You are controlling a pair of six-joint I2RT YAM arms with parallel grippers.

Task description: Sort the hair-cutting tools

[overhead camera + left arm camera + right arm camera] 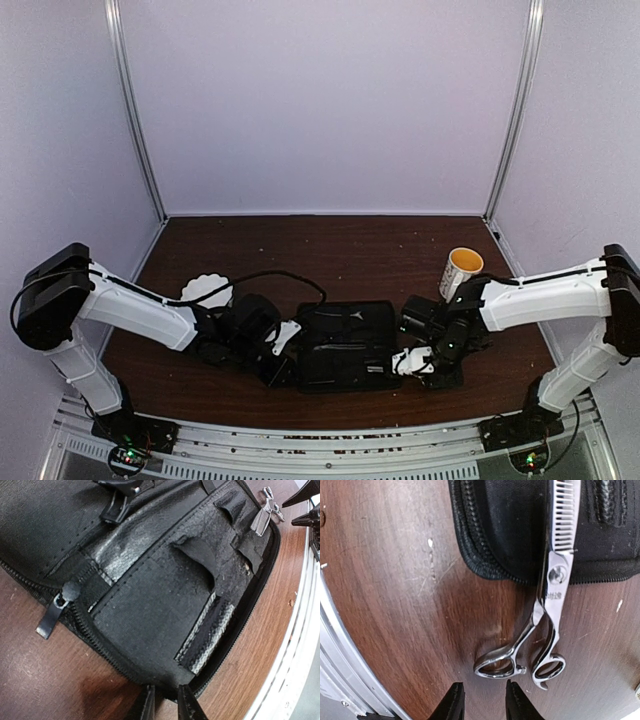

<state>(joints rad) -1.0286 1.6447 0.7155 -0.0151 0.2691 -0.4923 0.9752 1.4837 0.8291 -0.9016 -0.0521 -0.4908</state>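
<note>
left fingers (189, 707) pinch case (150, 615) rim | right fingers (454, 702) slightly apart — empty — near scissors (551, 605) ring handles

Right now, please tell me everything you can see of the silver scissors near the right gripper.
The scissors are shiny silver metal thinning shears: one toothed blade, a round pivot screw, two ring handles. Closed, they lie flat, blades on the black case, rings on the wooden table. The right gripper hovers just short of the rings, touching nothing.
</note>
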